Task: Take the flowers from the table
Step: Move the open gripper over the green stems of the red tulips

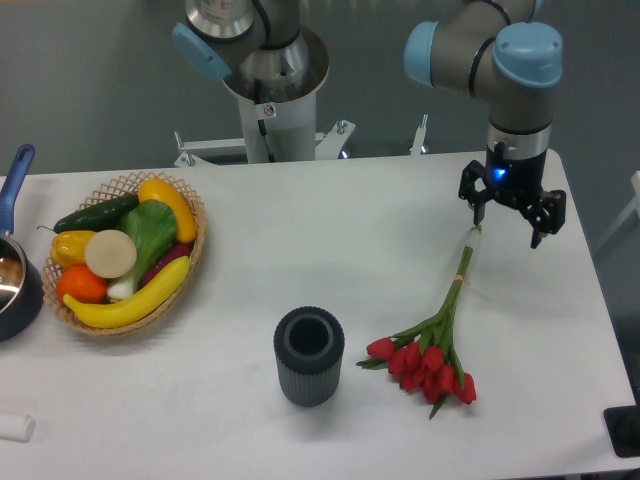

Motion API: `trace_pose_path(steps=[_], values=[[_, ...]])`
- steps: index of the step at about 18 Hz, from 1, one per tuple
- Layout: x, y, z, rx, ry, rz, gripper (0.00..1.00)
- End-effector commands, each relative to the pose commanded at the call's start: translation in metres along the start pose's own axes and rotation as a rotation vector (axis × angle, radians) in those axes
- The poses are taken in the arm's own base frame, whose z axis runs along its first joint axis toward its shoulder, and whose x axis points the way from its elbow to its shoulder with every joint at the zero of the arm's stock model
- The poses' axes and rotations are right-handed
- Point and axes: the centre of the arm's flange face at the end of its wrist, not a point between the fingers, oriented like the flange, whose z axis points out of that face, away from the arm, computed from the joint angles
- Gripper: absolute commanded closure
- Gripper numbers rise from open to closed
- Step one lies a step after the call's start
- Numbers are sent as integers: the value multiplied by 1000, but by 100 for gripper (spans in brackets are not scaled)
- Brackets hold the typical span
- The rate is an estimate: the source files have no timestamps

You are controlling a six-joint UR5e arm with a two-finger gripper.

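The flowers (428,362), a bunch of red tulips with closed buds, lie flat on the white table (350,230) at the front right. Their thin green stems run up and to the right, ending near the gripper. My gripper (508,226) hangs over the right side of the table, just right of and above the stem ends. Its black fingers are spread apart with nothing between them. A blue light glows on the wrist above the fingers.
A dark ribbed cylindrical vase (309,356) stands upright left of the flowers. At the left, a wicker basket (190,262) holds fruit and vegetables. A dark pot with a blue handle (14,270) sits at the left edge. The robot base (272,90) stands behind the table.
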Motion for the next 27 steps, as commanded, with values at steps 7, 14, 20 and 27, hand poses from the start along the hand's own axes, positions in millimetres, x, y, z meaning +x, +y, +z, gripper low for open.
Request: trace_pose_path(steps=[7,14,20,27], values=[[2,1,3,1,9,-6,0],[10,-3,23,0,47,-98,0],[25,-13,57,1,116,-106,0],[31,-41,86,18,168,-195,0]])
